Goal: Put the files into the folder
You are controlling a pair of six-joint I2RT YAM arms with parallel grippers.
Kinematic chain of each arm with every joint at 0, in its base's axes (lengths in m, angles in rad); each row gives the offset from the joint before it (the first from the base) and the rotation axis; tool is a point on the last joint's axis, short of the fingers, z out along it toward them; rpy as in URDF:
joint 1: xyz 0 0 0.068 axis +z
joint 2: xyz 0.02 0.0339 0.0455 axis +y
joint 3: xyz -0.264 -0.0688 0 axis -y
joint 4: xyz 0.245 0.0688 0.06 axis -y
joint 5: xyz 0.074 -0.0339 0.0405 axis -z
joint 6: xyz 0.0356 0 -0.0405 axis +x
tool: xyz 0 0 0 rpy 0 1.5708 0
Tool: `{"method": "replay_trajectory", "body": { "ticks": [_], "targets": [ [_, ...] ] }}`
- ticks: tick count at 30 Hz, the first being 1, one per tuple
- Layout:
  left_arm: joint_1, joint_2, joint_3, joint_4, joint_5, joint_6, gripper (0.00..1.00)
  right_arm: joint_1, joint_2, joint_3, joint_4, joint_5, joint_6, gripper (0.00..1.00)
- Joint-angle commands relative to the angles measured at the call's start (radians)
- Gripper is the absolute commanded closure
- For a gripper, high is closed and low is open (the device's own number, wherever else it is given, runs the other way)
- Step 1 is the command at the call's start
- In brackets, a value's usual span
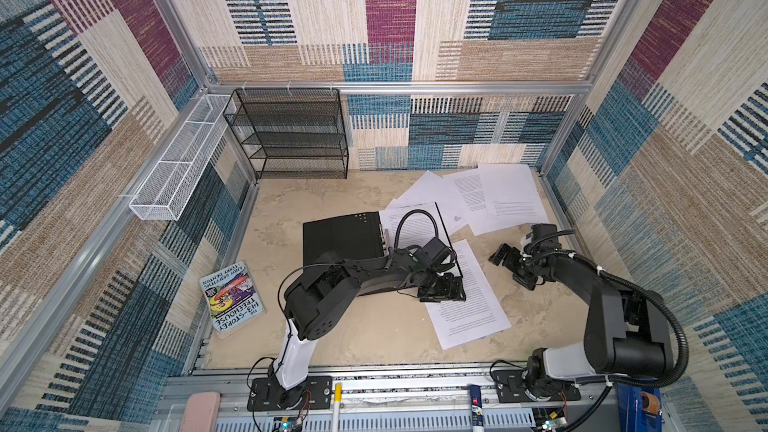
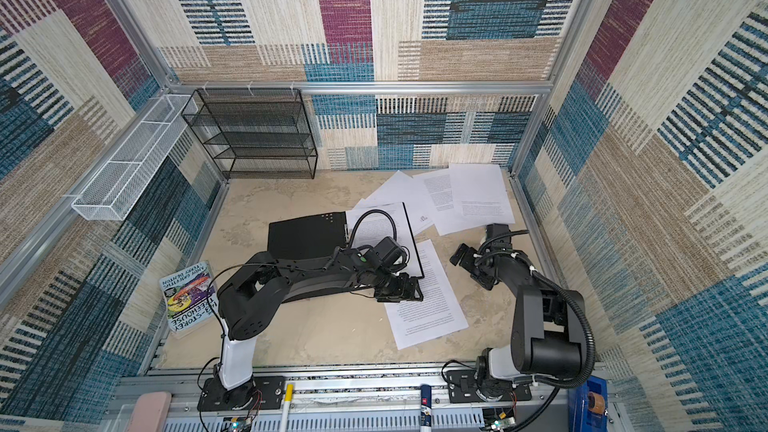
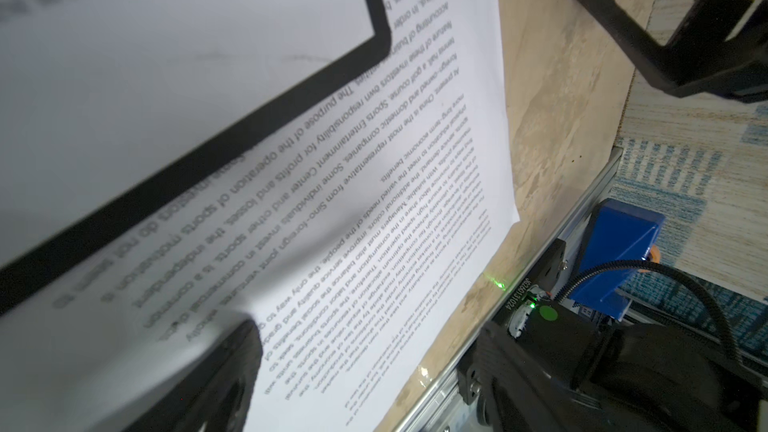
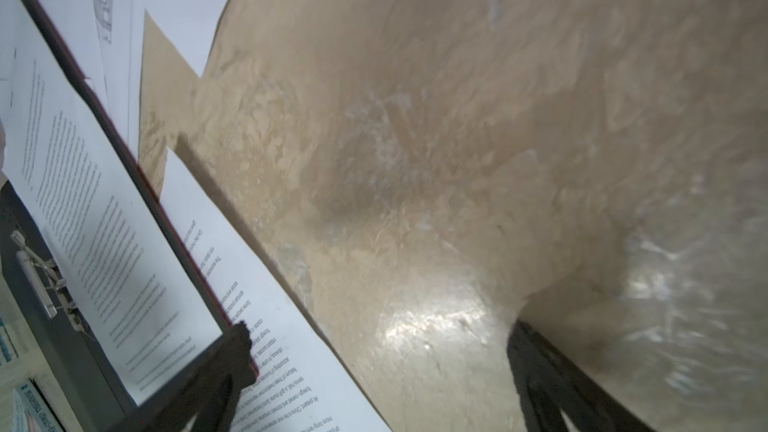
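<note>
The folder (image 1: 340,238) lies open mid-table, black inside up, metal clip (image 4: 37,280) at its spine. One printed sheet (image 1: 415,224) lies on its right half. Another printed sheet (image 1: 469,309) lies front right, tucked partly under the folder's corner (image 3: 376,35). My left gripper (image 1: 442,290) hangs open over that sheet's left side, one finger (image 3: 216,376) showing in its wrist view. Further files (image 1: 511,197) are strewn at the back right. My right gripper (image 1: 513,270) stands open above bare table (image 4: 415,201), right of the folder, nothing between its fingers (image 4: 216,380).
A colourful paperback (image 1: 232,303) lies at the front left. A black mesh rack (image 1: 291,135) stands against the back wall, and a white wire basket (image 1: 178,168) hangs on the left wall. A blue box (image 1: 640,405) sits by the right arm's base.
</note>
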Motion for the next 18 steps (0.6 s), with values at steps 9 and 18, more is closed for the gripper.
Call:
{"method": "replay_trajectory", "body": {
  "ticks": [9,18],
  "targets": [
    [0.033,0.019,-0.062,-0.233,-0.122,0.041,0.16,0.161,-0.021,-0.131,0.033,-0.109,0.058,0.02],
    [0.035,0.019,-0.054,-0.222,-0.119,0.037,0.16,0.219,-0.143,-0.244,-0.014,-0.105,0.115,0.02]
  ]
}}
